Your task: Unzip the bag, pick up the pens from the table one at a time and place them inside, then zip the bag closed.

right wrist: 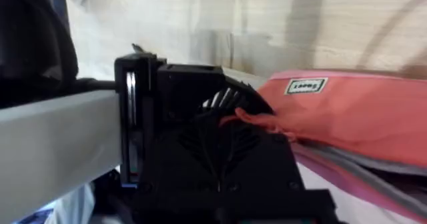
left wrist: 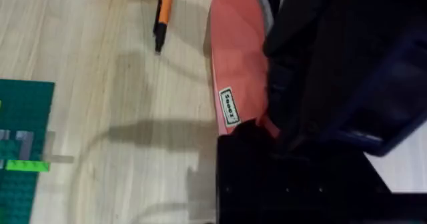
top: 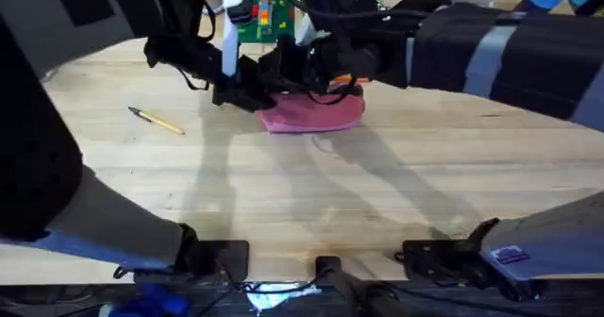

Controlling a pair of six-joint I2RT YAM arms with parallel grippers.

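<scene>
Bag [top: 311,115] lies pink and slumped, white label showing; right gripper's jaws shut, left gripper's jaws unreadable.

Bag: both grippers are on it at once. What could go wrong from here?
1. Both grippers crowd the left end of the bag; they could collide or tug the fabric apart.
2. The bag is held at its left end and may slide or lift.
3. The orange pen lies close beside the bag; a shift could knock it.

bags: one pink bag [top: 311,112] | pens: one yellowish pen [top: 156,121], one orange pen [left wrist: 163,14] | tables: one table [top: 377,194] | green boards: one green board [top: 262,20]
</scene>
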